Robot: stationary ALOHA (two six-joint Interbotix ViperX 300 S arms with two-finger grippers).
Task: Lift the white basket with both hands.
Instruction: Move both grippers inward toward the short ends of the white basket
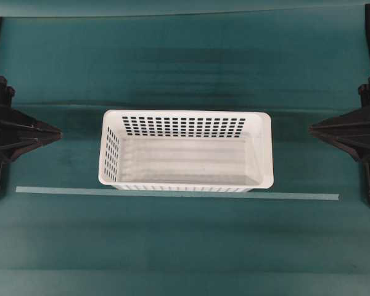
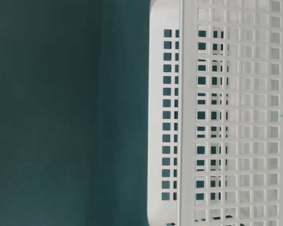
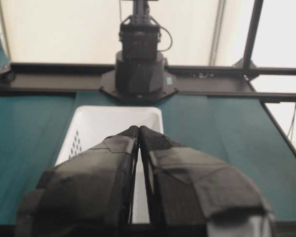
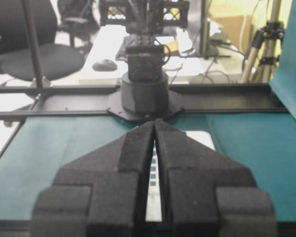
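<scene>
White basket (image 1: 186,150) sits upright mid-tabletop (image 1: 185,68) on the teal cloth, long axis running left to right in the overhead view. Open top, nothing visible inside, solid floor, perforated walls. Its near long edge lies right along a thin pale strip (image 1: 296,196) taped across the cloth; the basket overlaps the strip's middle section.

Left pincer (image 1: 57,132) is parked at the left edge of the overhead view, tip pointing at the basket's left short wall, well apart from it. From the left wrist view the two padded fingers (image 3: 113,163) are pressed together at the tips, only a thin slit between them, nothing gripped. Basket shows just beyond them.

Right pincer (image 1: 312,129) mirrors it at the right edge, tip aimed at the right short wall, also well apart. Right wrist view: foam-covered fingers (image 4: 187,163) closed tip to tip, nothing between them.

Table-level view is filled by the basket's perforated wall (image 2: 226,117) against teal; neither arm appears there.
</scene>
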